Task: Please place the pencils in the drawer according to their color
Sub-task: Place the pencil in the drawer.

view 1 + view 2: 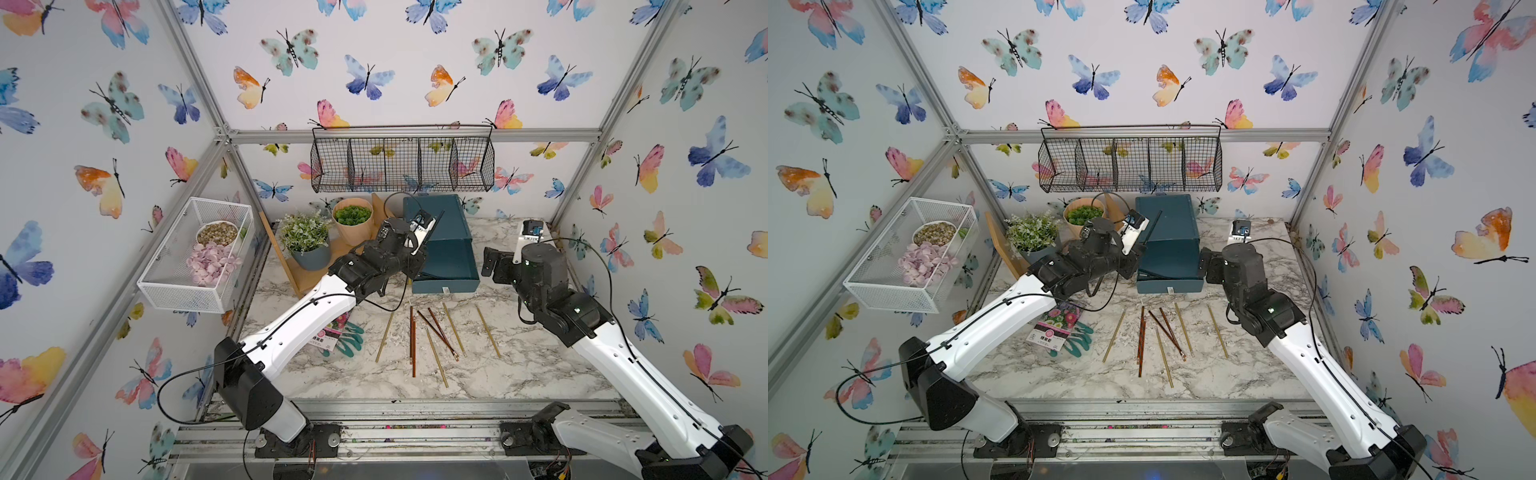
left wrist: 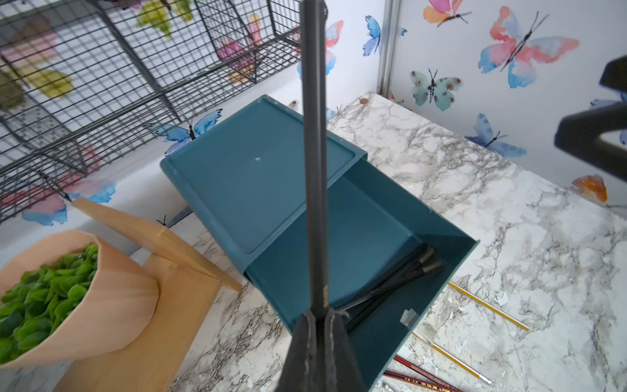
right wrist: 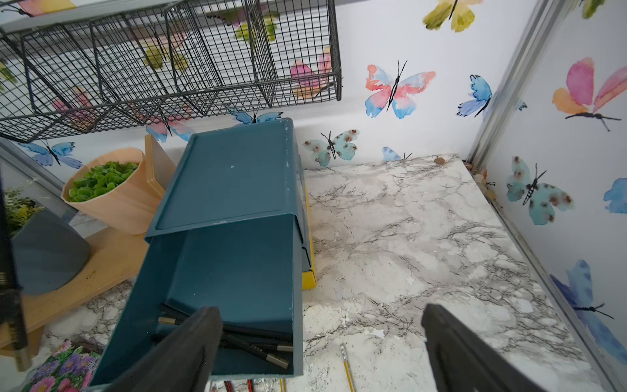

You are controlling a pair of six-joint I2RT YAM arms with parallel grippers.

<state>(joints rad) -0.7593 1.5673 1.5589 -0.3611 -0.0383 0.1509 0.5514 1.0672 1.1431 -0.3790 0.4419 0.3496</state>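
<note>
My left pincer (image 2: 317, 317) pinches a black pencil (image 2: 314, 169) above the open top drawer (image 2: 356, 230) — other blacks (image 2: 403, 275) lie there, so it belongs. My right pincer (image 3: 315, 315) hangs wide beside it — likely to steady.

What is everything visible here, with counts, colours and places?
chest: one, teal, table back, top drawer open
black pencils: several in drawer, one in left gripper
gold pencils: four, table, before chest
reddish-brown pencils: about four, among them
wire basket: one, black, back wall
mesh basket: one, white, left wall
potted plants: two, green, wooden stand
seed packet, gloves: pink, teal, beside left arm
left gripper: shut on black pencil above drawer
right gripper: open, beside drawer
</note>
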